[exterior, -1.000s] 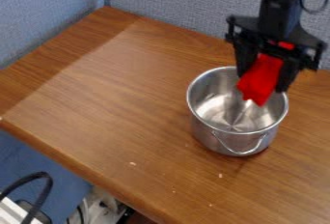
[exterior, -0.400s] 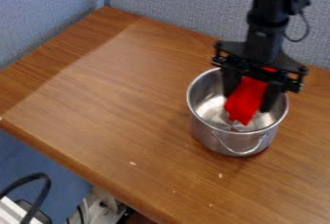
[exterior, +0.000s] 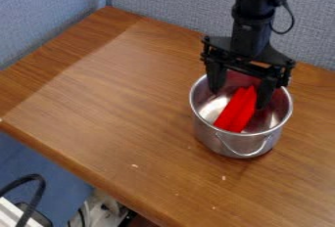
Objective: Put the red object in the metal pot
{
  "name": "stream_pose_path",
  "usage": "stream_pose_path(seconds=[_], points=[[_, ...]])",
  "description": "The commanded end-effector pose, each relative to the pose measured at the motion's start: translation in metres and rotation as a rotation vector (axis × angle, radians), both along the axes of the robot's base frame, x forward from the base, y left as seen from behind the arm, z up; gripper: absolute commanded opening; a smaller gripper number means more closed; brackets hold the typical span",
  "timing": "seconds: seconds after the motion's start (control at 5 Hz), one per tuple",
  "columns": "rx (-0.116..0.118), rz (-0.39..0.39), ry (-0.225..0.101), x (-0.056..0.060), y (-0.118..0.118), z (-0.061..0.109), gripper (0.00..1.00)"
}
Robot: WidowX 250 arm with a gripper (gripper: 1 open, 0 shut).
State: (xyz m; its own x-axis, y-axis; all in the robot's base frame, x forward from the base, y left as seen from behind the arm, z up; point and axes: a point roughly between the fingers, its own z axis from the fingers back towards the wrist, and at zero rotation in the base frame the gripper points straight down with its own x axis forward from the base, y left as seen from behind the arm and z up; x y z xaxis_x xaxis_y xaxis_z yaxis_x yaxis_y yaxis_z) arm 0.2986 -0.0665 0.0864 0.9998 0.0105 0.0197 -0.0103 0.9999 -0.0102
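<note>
Claw (exterior: 245,94) above red object (exterior: 236,110)

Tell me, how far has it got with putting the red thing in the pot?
Nearly done. The red bar is already in the pot, leaning inside below the rim. The gripper is over the pot's far side with its fingers spread, so it doesn't seem to be holding the bar. What's left, I'd guess, is just moving the arm away.

Matte-black robot arm (exterior: 257,14); blocky black wrist; slim dark fingers (exterior: 216,86); thin black cable looping beside upper section.
</note>
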Motion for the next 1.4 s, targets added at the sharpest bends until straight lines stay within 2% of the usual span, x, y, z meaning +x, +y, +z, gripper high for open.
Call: stream_pose_path(seconds=[0.0, 0.2, 0.8, 1.2], points=[[-0.013, 0.038, -0.063, 0.009, 0.003, 0.023, 1.00], [-0.010, 0.059, -0.065, 0.015, 0.001, 0.027, 1.00], [-0.004, 0.173, -0.081, -0.001, 0.024, 0.044, 1.00], [-0.025, 0.186, -0.097, 0.004, 0.021, 0.051, 1.00]])
